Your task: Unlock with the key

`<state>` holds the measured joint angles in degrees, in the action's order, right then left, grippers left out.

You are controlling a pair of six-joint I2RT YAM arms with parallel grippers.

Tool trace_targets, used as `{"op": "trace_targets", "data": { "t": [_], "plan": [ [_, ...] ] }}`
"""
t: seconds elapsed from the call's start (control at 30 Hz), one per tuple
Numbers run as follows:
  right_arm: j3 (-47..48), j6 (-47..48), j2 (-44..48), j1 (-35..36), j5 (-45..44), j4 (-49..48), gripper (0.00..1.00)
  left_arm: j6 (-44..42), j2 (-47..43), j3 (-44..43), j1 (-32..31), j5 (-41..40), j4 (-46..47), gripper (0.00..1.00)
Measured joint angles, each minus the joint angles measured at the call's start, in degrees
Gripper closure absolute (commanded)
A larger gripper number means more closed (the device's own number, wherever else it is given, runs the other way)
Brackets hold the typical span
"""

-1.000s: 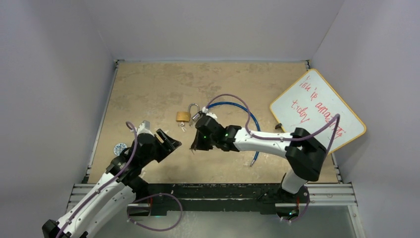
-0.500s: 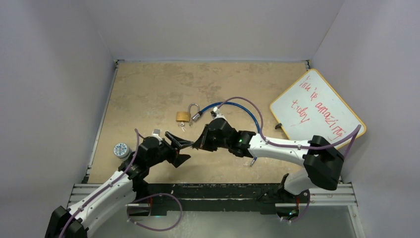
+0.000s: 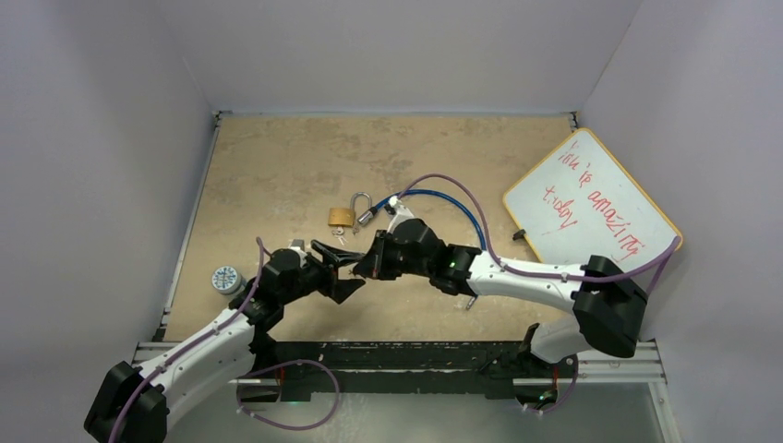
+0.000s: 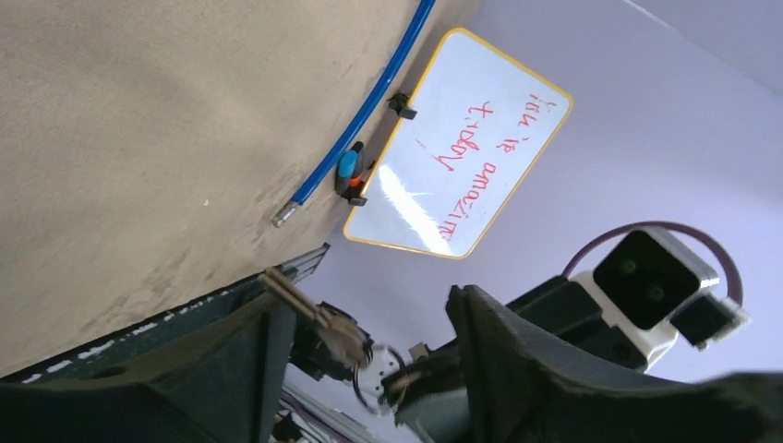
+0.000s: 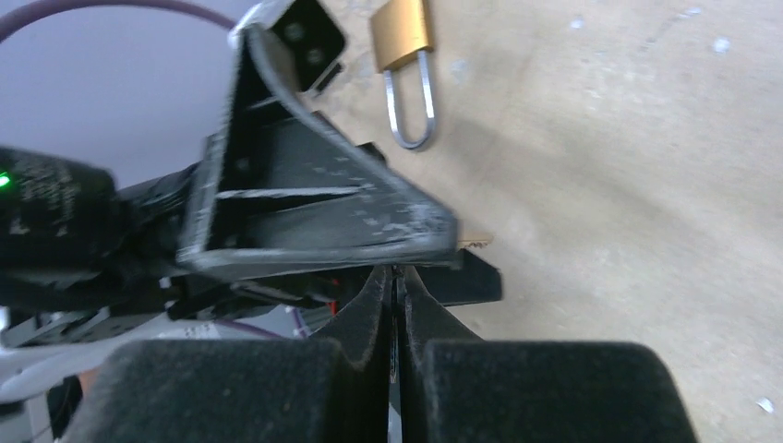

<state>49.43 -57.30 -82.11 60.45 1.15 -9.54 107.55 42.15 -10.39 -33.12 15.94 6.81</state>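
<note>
Brass padlock (image 3: 341,218) flat, key (image 4: 319,318) in right fingers (image 5: 355,328) (pinched).

Bright, even, diffuse light from overhead; no hard shadows anywhere. Overhead view sharp edge to edge, with only faint soft shade on the tan table (image 3: 277,166) left of the whiteboard (image 3: 591,205). Left wrist view steeply tilted, with a white streak of glare across the whiteboard's lower half; key (image 4: 314,312) below the whiteboard slightly soft; dark fingers (image 4: 545,369) of the left gripper (image 4: 369,305) blurred and underexposed. Right wrist view: padlock (image 5: 403,37) fairly crisp, casting a pale shadow; fingers (image 5: 231,388) of the right gripper (image 5: 396,277) a black, out-of-focus mass.
</note>
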Motion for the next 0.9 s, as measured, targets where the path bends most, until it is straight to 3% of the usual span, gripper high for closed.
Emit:
{"op": "trace_targets", "data": {
  "t": [0.23,0.33,0.37,0.43,0.53,0.6,0.7,0.9],
  "plan": [
    [-1.1,2.8,1.1,0.5,3.8,-4.3,1.00,2.5,-0.3,0.0,0.0,-2.4,-0.5,0.74],
    [-2.1,3.9,2.5,0.6,4.5,-4.2,1.00,2.4,-0.5,0.0,0.0,-3.3,-1.2,0.98],
    [-2.2,4.2,2.8,0.6,4.7,-4.0,1.00,2.4,-0.6,0.0,0.0,-3.7,-1.5,1.00],
    [-2.5,4.9,3.2,0.6,4.8,-4.1,0.90,1.8,-0.8,0.0,0.0,-4.2,-1.9,1.00],
    [-3.6,5.9,3.5,0.6,5.8,-4.0,0.58,-2.4,-1.2,0.0,0.0,-5.4,-2.2,1.00],
    [-4.5,6.0,3.9,0.6,6.1,-3.8,0.46,-7.1,-1.1,-0.9,0.0,-7.3,-3.7,1.00],
    [-5.9,6.8,4.9,0.6,6.1,-3.6,0.37,-19.6,-0.7,-5.4,0.0,-11.5,-8.3,1.00],
    [-7.3,7.0,7.2,-0.1,6.1,-6.1,0.35,-47.5,-1.9,-16.5,0.0,-16.8,-10.6,1.00]
  ]
}}
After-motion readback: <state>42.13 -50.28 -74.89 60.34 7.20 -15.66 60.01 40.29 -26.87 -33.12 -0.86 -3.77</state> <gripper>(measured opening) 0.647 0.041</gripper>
